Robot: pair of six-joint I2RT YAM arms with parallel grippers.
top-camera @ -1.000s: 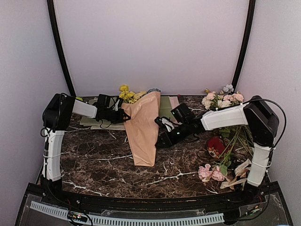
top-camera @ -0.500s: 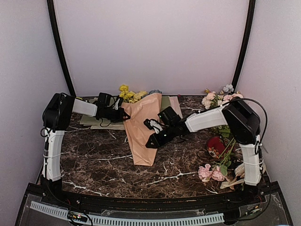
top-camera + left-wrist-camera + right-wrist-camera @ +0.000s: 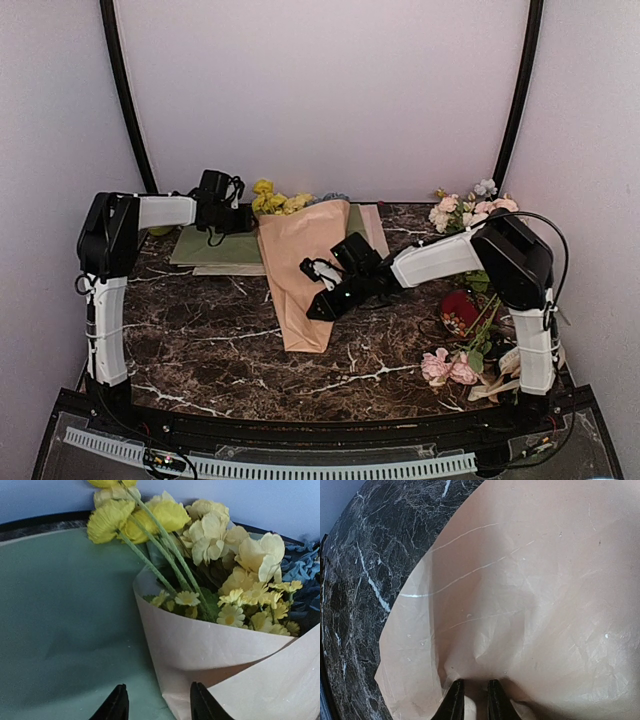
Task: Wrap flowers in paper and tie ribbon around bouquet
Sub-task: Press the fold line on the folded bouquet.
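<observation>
Fingers of our right gripper (image 3: pixel 314 306), seen from above, pinch the bouquet (image 3: pixel 295 280) lying on the table (image 3: pixel 200 320), its long axis front-to-back, flowers (image 3: pixel 270 200) toward the far wall. Left wrist: our left gripper (image 3: pixel 156 705) gapes empty over the green sheet (image 3: pixel 60 630), beside the paper (image 3: pixel 200 650). Right wrist: our fingers stand a little apart around the thick, bunched narrow part of the cone.

Bouquet (image 3: pixel 300 275) lying flat near the middle of the marble table (image 3: pixel 200 340), wide end toward the far edge.
The peach-pink paper (image 3: pixel 545 580) is rolled into a creased cone, its narrow tip pointing at the near edge. Yellow flowers (image 3: pixel 200 525) on green stalks and a blue hydrangea head (image 3: pixel 302 567) stick out of the open mouth.
</observation>
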